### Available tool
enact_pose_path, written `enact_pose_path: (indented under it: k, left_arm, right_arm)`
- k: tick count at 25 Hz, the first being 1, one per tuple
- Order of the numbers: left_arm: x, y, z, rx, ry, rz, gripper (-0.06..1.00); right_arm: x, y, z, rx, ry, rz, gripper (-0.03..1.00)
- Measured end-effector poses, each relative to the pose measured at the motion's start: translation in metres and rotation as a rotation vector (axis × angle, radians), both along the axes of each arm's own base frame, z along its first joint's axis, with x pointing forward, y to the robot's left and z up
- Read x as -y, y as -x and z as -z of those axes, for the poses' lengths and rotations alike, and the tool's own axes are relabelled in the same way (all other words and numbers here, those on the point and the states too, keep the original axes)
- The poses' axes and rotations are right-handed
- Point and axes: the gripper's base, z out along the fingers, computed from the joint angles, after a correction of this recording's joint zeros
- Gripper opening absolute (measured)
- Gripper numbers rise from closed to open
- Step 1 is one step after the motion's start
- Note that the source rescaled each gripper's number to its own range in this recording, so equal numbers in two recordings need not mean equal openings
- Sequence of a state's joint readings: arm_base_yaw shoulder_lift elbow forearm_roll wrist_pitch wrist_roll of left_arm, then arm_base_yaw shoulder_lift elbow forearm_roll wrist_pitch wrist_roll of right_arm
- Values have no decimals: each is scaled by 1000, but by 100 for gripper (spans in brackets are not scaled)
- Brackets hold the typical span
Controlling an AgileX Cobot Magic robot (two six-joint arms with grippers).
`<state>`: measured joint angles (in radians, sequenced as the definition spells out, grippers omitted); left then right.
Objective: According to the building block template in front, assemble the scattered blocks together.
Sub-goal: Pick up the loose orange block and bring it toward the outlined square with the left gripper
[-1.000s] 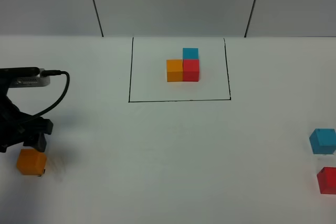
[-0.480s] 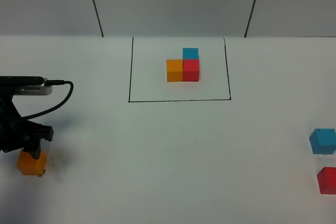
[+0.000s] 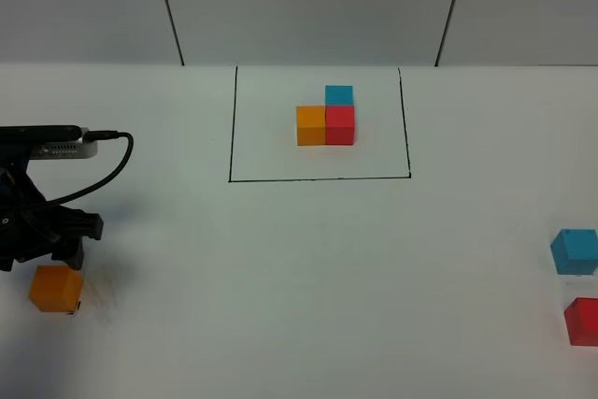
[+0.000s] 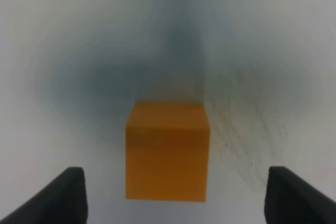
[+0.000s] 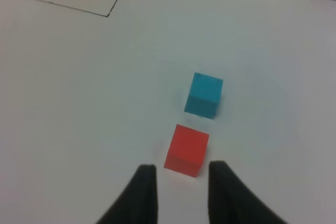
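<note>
Left gripper [image 3: 64, 251] rises off the orange cube [image 3: 56, 289], jaws wide and empty; the cube stays put, well left of the template [image 3: 326, 119], seemingly not yet grasped.

left claw [image 4: 174, 195] spread wide, pointing down | right claw [image 5: 181, 195] apparently ajar

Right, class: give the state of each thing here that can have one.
left hand: open, over the orange block, not gripping.
right hand: open, empty.
orange block: loose on the table, ungrasped.
blue block: loose, unassembled.
red block: loose, unassembled.
building block template: assembled, L-shaped.
</note>
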<state>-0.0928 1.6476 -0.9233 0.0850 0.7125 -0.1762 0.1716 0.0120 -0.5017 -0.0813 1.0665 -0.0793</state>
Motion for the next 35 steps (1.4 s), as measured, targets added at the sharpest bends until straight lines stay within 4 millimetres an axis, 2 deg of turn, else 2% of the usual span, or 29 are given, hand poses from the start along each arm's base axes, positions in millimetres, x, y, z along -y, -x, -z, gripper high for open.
enact_pose_path:
  k: [21,30,35]
  left_arm:
    - [0,2,2,-33,-3,-12,52]
    - [-1,9,41,-88,-13,0,52]
    - [-1,7,51,-41,-9,6,52]
  right_arm:
    - [0,0,0,0,0,0,0]
    - [0,0,0,0,0,0,0]
    - [0,0,0,0,0,0,0]
